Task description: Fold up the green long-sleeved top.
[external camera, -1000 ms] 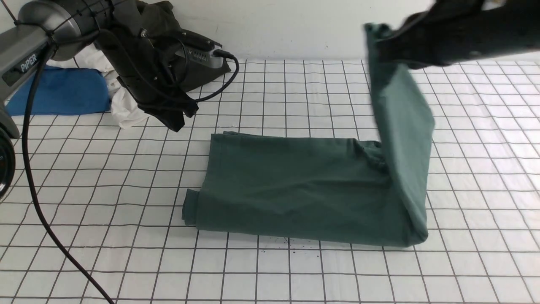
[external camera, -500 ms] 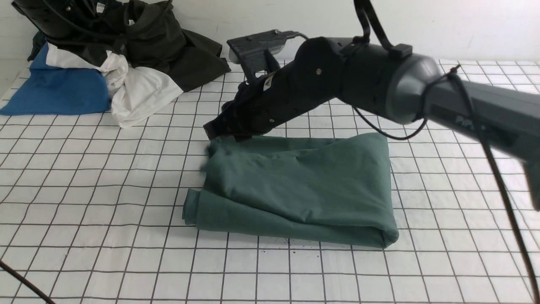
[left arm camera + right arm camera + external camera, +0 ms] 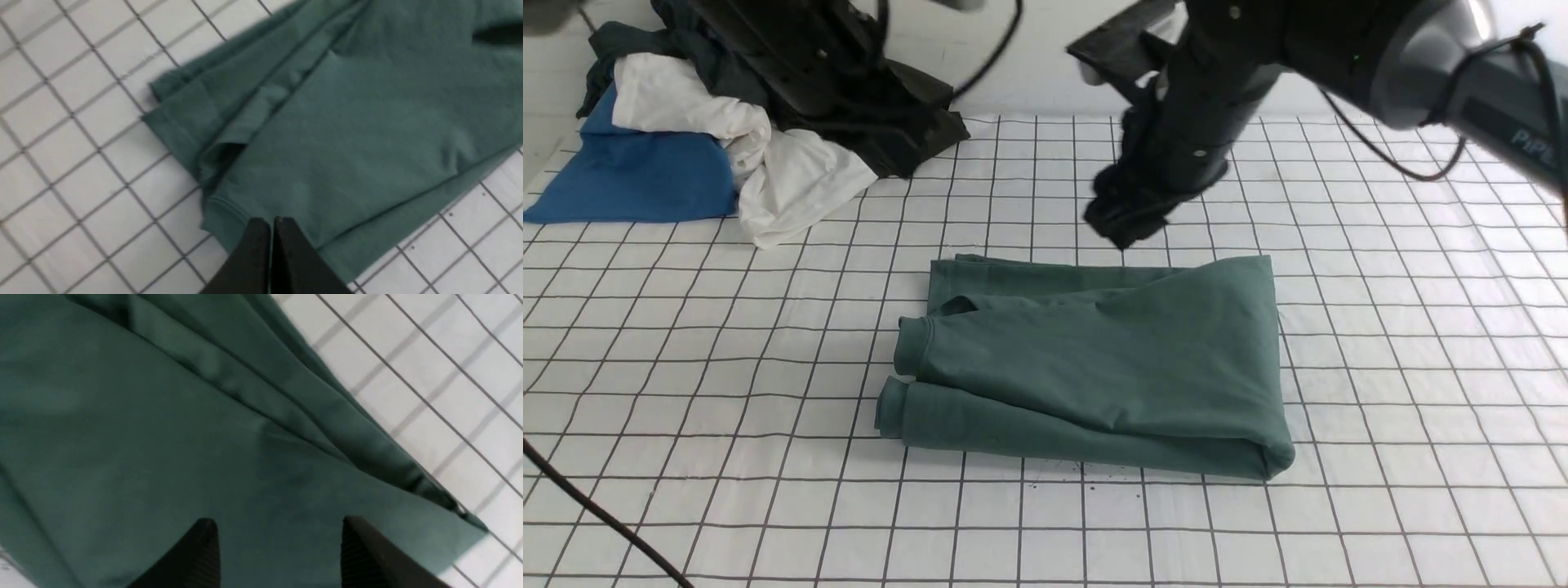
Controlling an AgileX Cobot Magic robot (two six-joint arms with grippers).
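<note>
Folded green long-sleeved top (image 3: 1094, 367) lying mid-worktop (image 3: 1421, 343), right fingers (image 3: 200, 555) apart and empty above it, left fingers (image 3: 255, 249) pressed together, clear of the cloth

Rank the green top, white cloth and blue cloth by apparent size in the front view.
1. The green top is clearly largest.
2. The white cloth and blue cloth look alike in size. Both are bunched, partly covered and farther back, so I won't rank them.

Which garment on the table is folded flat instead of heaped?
The green long-sleeved top, a layered rectangle in the middle; the blue garment, white garment and dark garment are bunched together at the far left.
</note>
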